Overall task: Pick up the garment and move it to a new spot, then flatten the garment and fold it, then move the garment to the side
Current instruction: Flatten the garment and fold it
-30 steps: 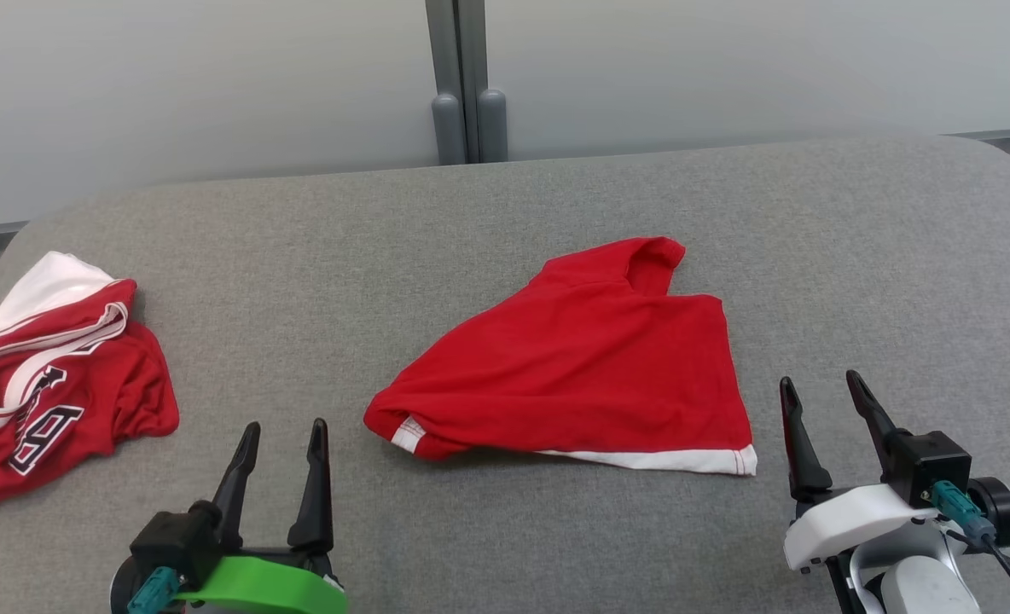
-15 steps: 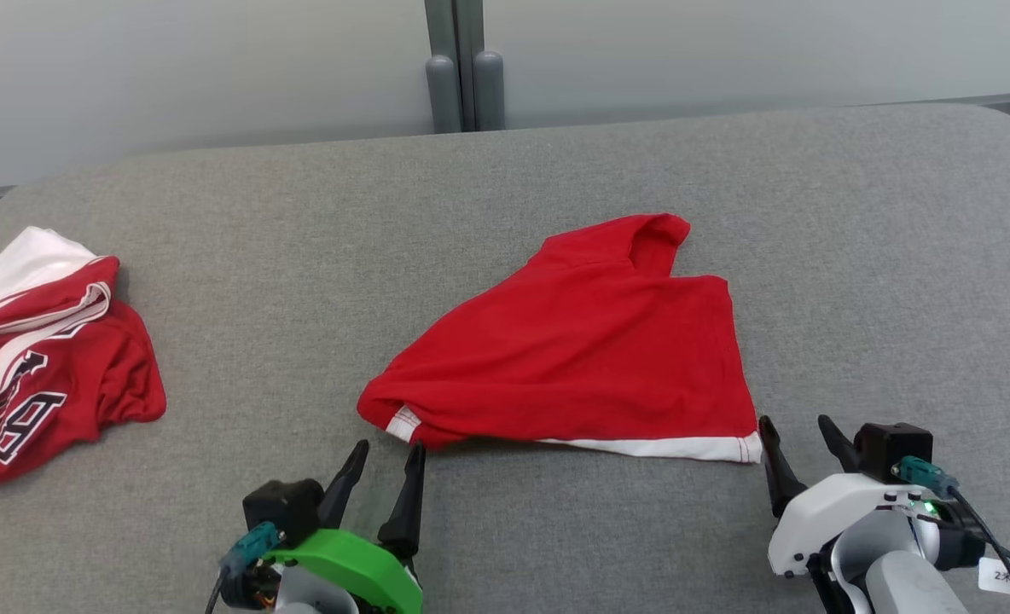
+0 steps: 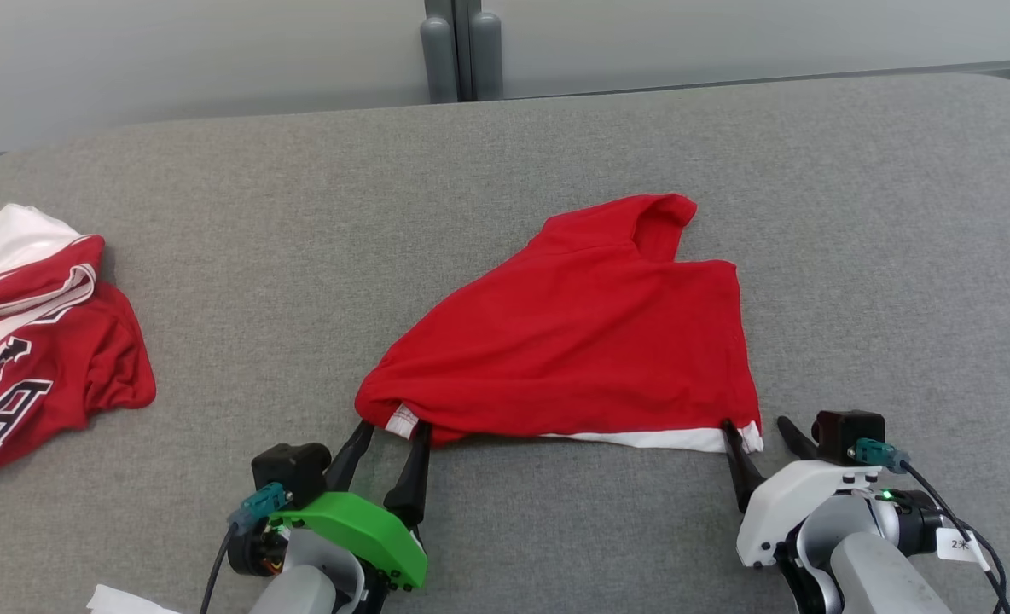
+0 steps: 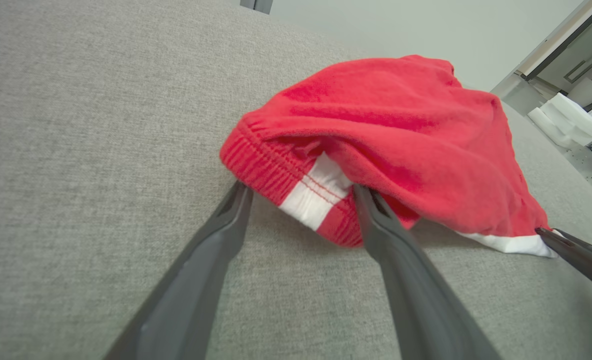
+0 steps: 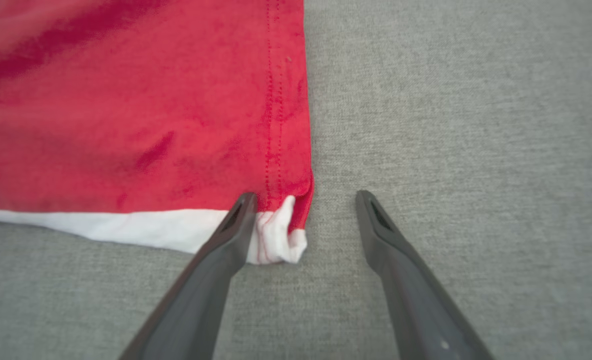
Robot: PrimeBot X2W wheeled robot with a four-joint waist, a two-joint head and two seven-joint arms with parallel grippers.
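Two garment (image 3: 590,341) corners: left hand (image 3: 394,426), right hand (image 3: 754,424) astride; grey surface (image 3: 300,256) wide around.

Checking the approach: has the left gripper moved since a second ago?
Yes. The left gripper has closed in rightward on the red garment; its open fingers now flank the near-left corner.

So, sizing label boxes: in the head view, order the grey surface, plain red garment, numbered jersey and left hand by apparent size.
1. grey surface
2. plain red garment
3. numbered jersey, cropped by frame
4. left hand, nearest camera
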